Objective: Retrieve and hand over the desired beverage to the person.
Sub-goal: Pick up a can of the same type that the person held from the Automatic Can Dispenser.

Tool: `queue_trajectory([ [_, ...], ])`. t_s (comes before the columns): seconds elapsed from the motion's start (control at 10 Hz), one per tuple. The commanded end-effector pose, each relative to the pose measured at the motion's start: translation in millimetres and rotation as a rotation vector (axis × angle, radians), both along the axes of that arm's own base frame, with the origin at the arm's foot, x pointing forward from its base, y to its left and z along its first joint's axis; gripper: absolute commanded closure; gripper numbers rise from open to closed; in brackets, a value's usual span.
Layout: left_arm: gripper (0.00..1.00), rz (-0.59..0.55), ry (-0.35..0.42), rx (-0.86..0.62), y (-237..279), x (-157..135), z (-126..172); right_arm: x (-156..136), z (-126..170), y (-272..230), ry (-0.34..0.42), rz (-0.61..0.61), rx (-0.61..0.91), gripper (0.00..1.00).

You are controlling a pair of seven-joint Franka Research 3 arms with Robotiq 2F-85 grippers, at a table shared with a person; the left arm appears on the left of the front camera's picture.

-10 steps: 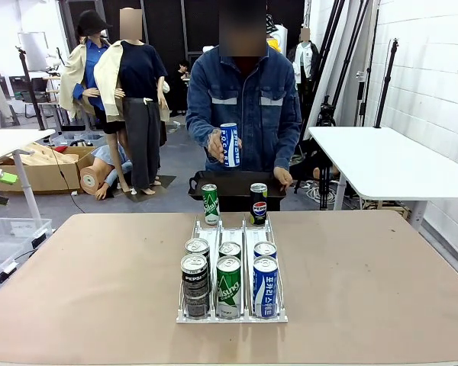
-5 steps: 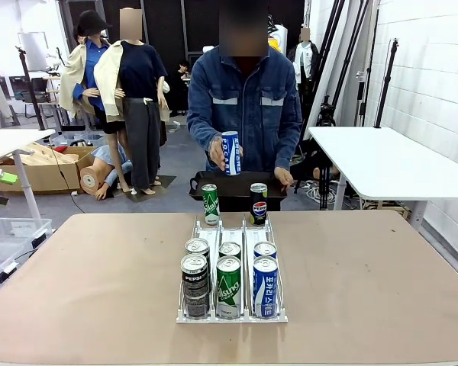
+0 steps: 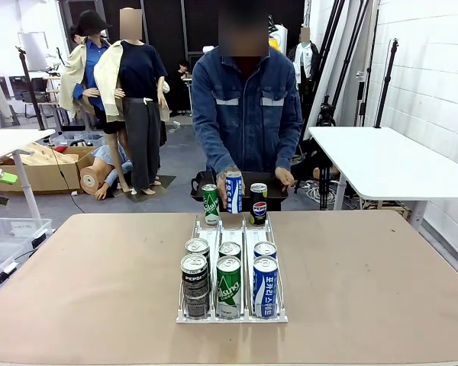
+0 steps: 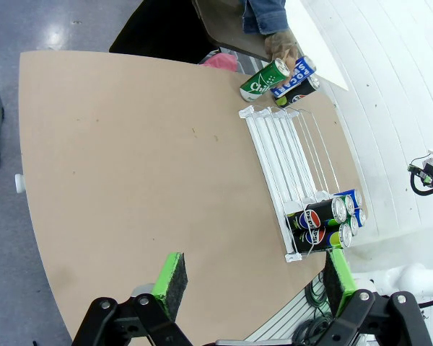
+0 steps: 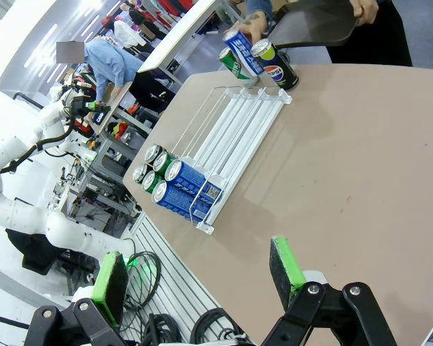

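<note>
The tall blue-and-white drink can [image 3: 233, 192] stands upper centre in the person's hand [image 3: 221, 183] at the white wire rack's [image 3: 248, 232] far end; my left pincer [image 4: 252, 280] and right pincer [image 5: 198, 277] gape empty, pick not begun, so next, I judge, I reach for the matching blue can [image 3: 265, 286] in the rack's front right.

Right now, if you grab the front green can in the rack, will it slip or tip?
The green can looks rigid and glossy, so probably a bit slick. Tall and slim, it may tip if pushed high, though the rack rails and the black can beside it hem it in.
</note>
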State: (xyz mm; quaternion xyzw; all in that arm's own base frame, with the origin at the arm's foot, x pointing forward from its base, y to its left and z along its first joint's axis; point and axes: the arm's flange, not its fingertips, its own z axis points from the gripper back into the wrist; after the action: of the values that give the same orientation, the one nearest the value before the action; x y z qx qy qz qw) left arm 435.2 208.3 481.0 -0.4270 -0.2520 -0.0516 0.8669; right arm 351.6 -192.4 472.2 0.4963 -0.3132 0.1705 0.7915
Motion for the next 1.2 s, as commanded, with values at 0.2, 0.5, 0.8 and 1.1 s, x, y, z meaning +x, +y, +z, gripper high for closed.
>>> queue_trajectory([
  [0.2,0.00,0.000,-0.003,-0.001,1,-2,0,-1,-2,-1,-0.002,0.011,0.001,0.00],
  [0.5,0.00,0.000,-0.003,-0.001,1,-2,0,0,0,0,0.000,0.000,0.000,0.00],
  [0.8,0.00,0.000,-0.003,-0.001,1,-2,0,-5,11,12,0.021,0.034,-0.030,0.00],
  [1.1,0.00,0.000,-0.003,-0.001,1,-2,0,-6,29,44,0.056,0.115,-0.097,0.00],
])
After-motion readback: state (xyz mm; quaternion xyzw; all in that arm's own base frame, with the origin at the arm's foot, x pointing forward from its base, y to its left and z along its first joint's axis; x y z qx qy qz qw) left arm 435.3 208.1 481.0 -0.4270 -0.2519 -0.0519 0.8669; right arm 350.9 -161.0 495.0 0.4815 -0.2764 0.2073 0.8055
